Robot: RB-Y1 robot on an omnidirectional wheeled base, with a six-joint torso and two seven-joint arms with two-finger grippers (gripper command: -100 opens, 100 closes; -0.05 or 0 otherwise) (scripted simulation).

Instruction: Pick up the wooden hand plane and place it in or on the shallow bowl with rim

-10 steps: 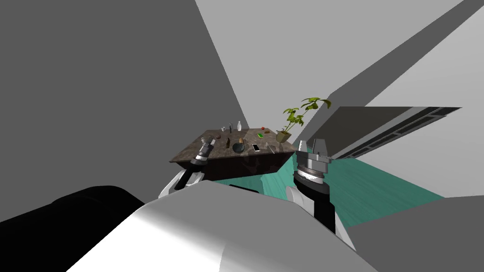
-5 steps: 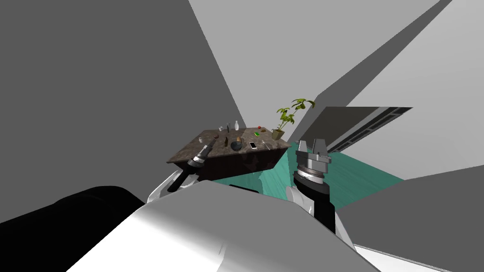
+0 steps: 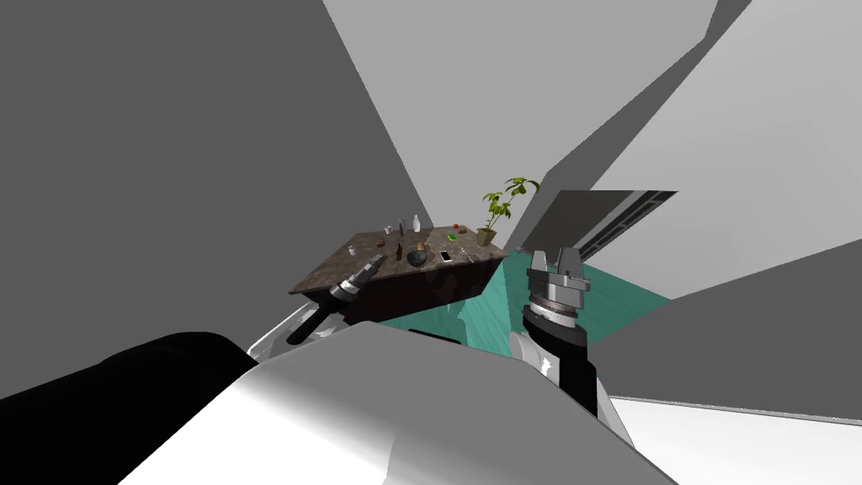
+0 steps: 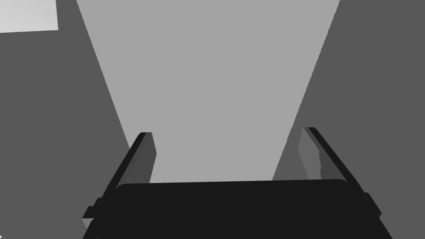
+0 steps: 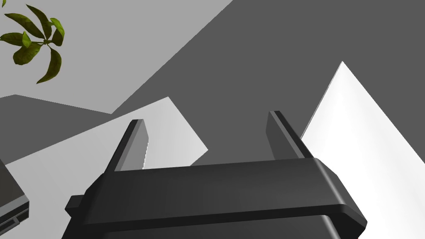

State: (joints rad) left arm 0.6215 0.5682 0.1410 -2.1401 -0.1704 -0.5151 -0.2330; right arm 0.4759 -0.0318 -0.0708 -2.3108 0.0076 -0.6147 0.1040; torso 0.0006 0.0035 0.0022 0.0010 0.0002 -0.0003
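Over the table's (image 3: 327, 269) near side, left gripper (image 4: 227, 132) hangs with fingers spread, nothing between them. Right gripper (image 5: 206, 116) is raised off the table's right corner, above teal floor (image 3: 484, 311), fingers likewise apart and empty. Further along the tabletop sits a dark bowl (image 3: 416, 258); its inside is too small to read. Small brown plane (image 3: 418, 247) lies just behind the bowl, touching or apart unclear. Phone (image 3: 444, 256) is just right of the bowl, green item (image 3: 452, 237) and white bottle (image 3: 416, 225) beyond. Pot (image 3: 485, 238) at the far right corner holds a leafy plant (image 3: 503, 200).
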